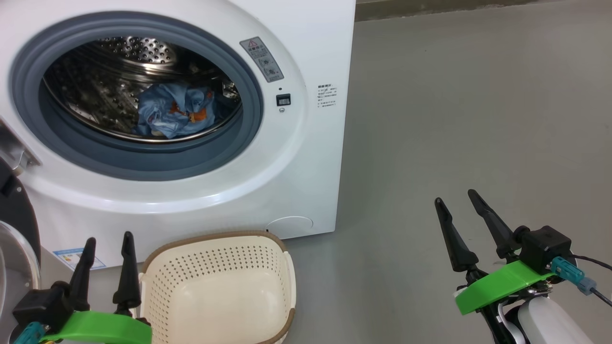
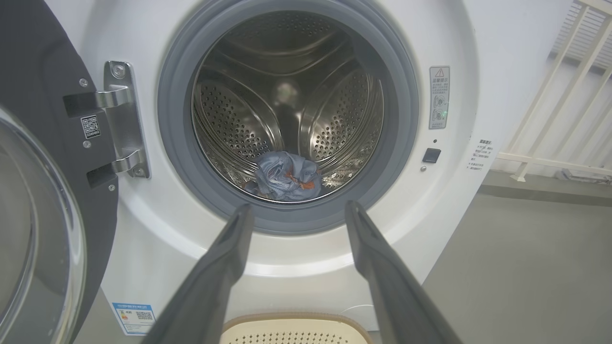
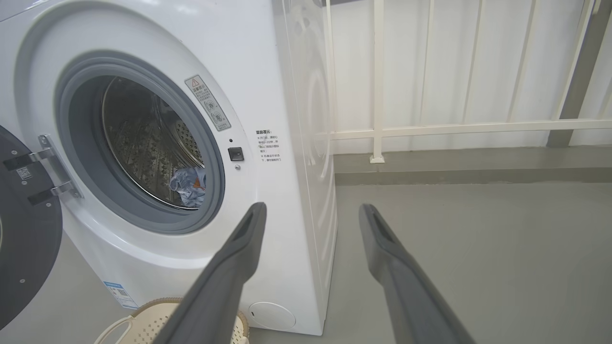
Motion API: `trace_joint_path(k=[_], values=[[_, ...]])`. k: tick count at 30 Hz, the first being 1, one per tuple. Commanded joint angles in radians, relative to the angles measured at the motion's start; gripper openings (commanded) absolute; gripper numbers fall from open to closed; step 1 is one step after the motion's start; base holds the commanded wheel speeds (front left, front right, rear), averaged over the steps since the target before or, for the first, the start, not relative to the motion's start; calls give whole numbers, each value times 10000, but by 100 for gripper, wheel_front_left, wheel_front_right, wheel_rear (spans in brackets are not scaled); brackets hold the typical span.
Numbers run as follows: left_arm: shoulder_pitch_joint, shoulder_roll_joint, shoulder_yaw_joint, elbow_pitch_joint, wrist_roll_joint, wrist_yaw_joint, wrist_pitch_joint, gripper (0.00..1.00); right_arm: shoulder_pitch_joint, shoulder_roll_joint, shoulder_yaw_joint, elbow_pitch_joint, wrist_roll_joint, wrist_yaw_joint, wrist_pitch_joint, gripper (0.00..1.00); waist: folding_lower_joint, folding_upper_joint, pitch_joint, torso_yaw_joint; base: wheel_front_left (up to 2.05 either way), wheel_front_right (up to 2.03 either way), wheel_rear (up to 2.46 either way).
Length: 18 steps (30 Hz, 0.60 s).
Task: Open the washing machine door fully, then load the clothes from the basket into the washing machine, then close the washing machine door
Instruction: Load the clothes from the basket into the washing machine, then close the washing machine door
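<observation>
The white washing machine [image 1: 306, 157] stands ahead with its round door [image 2: 43, 200] swung wide open to the left on a metal hinge [image 2: 122, 119]. Light blue clothes [image 1: 174, 112] with orange prints lie bunched low in the steel drum [image 2: 287, 105]. The cream basket [image 1: 217, 291] sits on the floor in front of the machine, with nothing inside it. My left gripper [image 1: 108, 240] hovers open at the lower left, beside the basket. My right gripper [image 1: 455, 197] hangs open over the bare floor at the lower right. Neither holds anything.
Grey floor [image 1: 478, 119] stretches to the right of the machine. A white railing [image 3: 454, 126] runs along the wall behind it. The open door's black rim [image 1: 16, 210] juts out at the far left, close to my left arm.
</observation>
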Motion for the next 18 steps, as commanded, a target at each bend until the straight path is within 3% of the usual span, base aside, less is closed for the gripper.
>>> trace_joint_path(k=[1, 18], values=[[-93, 207, 430, -283, 128, -27, -62, 100, -142, -129, 196, -223, 195, 44, -78, 100, 0, 0, 8, -2, 0, 0, 0], [-107, -79, 747, -150, 502, -205, -62, 100, -230, -67, 227, -153, 238, 44, -78, 100, 0, 0, -4, 38, 0, 0, 0]])
